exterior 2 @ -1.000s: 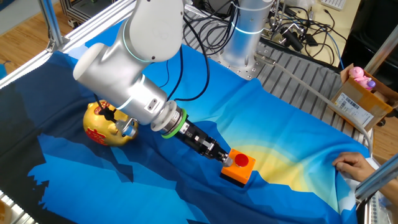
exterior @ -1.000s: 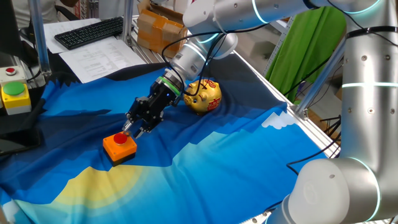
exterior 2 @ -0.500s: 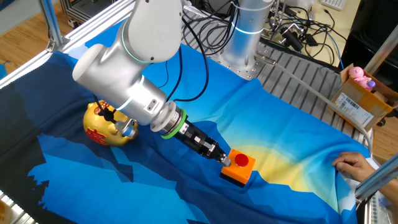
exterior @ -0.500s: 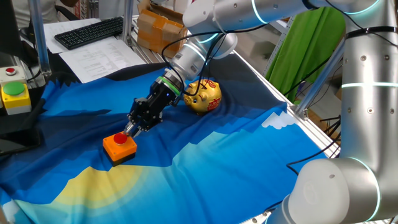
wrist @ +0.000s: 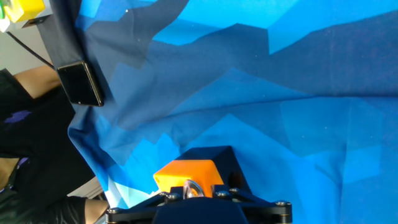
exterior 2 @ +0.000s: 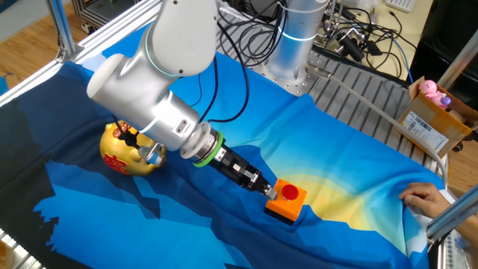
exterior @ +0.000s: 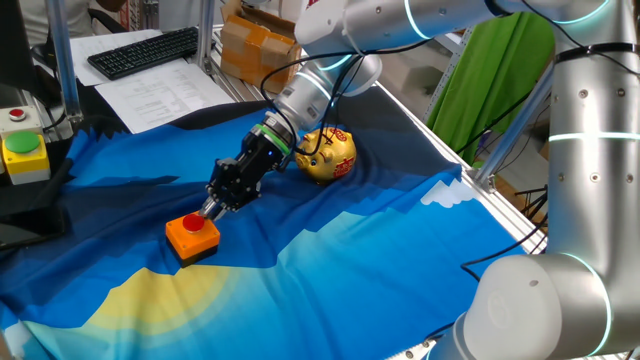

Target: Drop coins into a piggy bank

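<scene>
Now the hand (exterior: 208,208) has closed beside the orange box (exterior: 192,237).

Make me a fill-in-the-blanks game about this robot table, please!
1. The shiny gold pig-shaped bank sits on a crumpled ____ cloth.
2. The robot's black tool reaches down to the square ____ box.
3. That box has a round ____ button on top.

Missing words: blue; orange; red

The tool (wrist: 191,190) sits against an orange box (wrist: 181,173) on blue cloth (wrist: 261,93).
</scene>
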Available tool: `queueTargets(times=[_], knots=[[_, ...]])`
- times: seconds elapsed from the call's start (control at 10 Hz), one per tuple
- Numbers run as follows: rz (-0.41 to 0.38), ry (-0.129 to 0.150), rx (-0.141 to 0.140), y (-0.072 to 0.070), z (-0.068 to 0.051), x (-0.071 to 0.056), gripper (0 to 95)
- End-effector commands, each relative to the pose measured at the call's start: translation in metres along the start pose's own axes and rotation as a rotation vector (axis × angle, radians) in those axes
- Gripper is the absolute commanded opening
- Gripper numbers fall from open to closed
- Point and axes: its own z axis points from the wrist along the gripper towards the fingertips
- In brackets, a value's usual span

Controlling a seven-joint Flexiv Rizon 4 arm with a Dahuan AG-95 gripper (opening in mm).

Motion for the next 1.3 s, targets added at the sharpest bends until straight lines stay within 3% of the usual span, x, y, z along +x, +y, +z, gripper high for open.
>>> queueTargets(times=[0.1, 0.3, 0.5, 0.7, 0.9, 1.1, 1.2, 1.3], knots=[[0.005, 0.007, -0.015, -0.002, 0.0, -0.001, 0.0], [0.012, 0.011, -0.019, -0.001, 0.0, -0.001, 0.0], [0.075, 0.035, -0.035, 0.007, -0.004, 0.002, 0.0], [0.14, 0.031, -0.019, 0.024, -0.015, 0.012, 0.0], [0.197, 0.043, 0.011, 0.04, -0.033, 0.026, 0.0], [0.219, 0.022, 0.06, 0.048, -0.045, 0.034, 0.0], [0.232, 0.008, 0.126, 0.052, -0.054, 0.041, 0.0], [0.243, 0.0, 0.173, 0.055, -0.062, 0.046, 0.0]])
